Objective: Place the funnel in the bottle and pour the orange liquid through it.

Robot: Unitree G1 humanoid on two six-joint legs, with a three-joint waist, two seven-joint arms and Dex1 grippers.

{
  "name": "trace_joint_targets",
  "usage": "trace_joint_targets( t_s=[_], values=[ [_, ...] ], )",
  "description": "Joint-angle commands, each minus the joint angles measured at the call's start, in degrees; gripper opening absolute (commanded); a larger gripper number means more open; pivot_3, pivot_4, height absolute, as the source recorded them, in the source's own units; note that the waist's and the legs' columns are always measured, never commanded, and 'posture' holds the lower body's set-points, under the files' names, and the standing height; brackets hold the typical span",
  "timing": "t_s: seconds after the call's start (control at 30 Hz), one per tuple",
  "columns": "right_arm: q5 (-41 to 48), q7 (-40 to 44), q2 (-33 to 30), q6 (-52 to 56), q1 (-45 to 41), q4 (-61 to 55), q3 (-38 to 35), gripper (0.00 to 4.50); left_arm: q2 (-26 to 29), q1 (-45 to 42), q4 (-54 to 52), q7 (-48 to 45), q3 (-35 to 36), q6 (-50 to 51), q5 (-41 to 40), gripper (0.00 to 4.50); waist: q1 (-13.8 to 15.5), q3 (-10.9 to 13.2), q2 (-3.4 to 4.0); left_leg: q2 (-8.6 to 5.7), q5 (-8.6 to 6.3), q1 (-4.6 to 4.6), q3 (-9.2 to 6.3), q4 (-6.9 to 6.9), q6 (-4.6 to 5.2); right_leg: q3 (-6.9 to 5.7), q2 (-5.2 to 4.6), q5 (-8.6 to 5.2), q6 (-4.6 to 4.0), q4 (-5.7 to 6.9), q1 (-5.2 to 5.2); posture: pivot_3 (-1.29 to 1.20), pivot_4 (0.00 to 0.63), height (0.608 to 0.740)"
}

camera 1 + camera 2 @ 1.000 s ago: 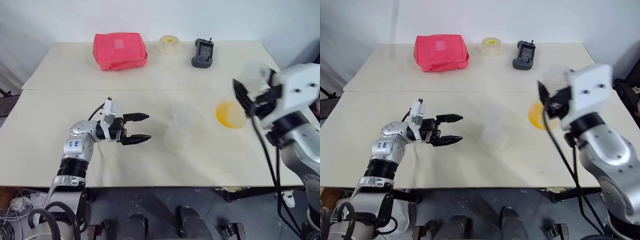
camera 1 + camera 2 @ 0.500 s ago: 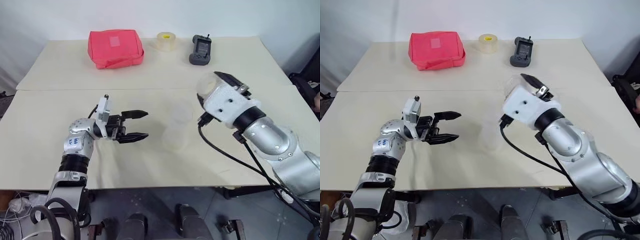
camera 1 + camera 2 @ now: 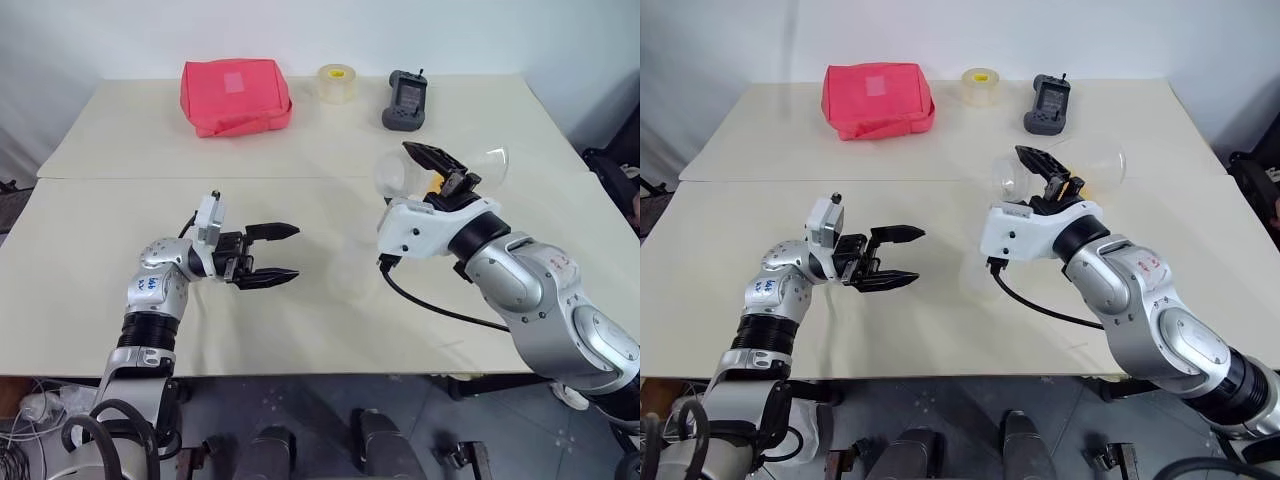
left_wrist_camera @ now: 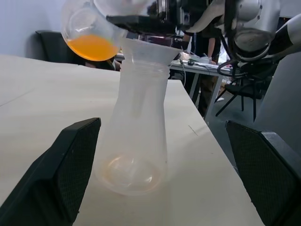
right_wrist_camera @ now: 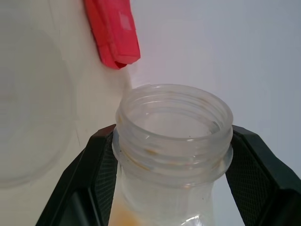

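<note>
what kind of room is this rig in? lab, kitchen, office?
Most likely a lab or office workspace, not a kitchen. A plain beige table stands by a bare white wall, with a handheld controller and a tape roll on it. The left wrist view shows desks, a chair and cables behind.

From the head views the bottle [image 3: 352,262] is nearly lost against the pale table [image 3: 120,190], and the funnel [image 4: 146,51] cannot be made out in its neck there. In the right wrist view the clear vessel [image 5: 174,141] is cut off below its neck, leaving only a trace of the orange liquid [image 5: 123,214].
</note>
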Motion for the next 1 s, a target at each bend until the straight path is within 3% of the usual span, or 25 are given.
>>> trace_joint_targets(
  t_s=[0.03,0.6,1.0],
  values=[
    [-4.60,1.08,-0.32,-5.35,0.60,-0.29,-3.68,2.81,-0.21,-1.20,-1.07,-0.09,0.71,-0.29,-1.07,4.50,-0.01,0.00,0.00,0.00,0.00,0.00,0.00,0.00,0.00,0.00,0.00,0.00,0.00,0.01,0.00,0.00,0.150,0.740],
    [-17.90,3.94,4.77,-21.96,4.19,6.27,-8.32,2.81,0.06,-1.65,-0.53,-0.76,1.22,-0.30,-1.21,4.50,-0.07,0.00,0.00,0.02,0.00,0.05,0.06,0.04,-0.01,0.06,0.37,0.00,-0.01,0.11,0.00,0.00,0.150,0.740],
    [-22.54,5.23,6.96,-29.15,4.97,8.29,-12.53,2.81,0.22,-1.18,-1.14,-0.55,1.52,0.04,-1.28,4.50,-0.09,0.00,0.00,0.02,0.00,0.06,0.08,0.05,-0.01,0.06,0.38,0.00,-0.01,0.16,0.00,0.00,0.150,0.740]
  ],
)
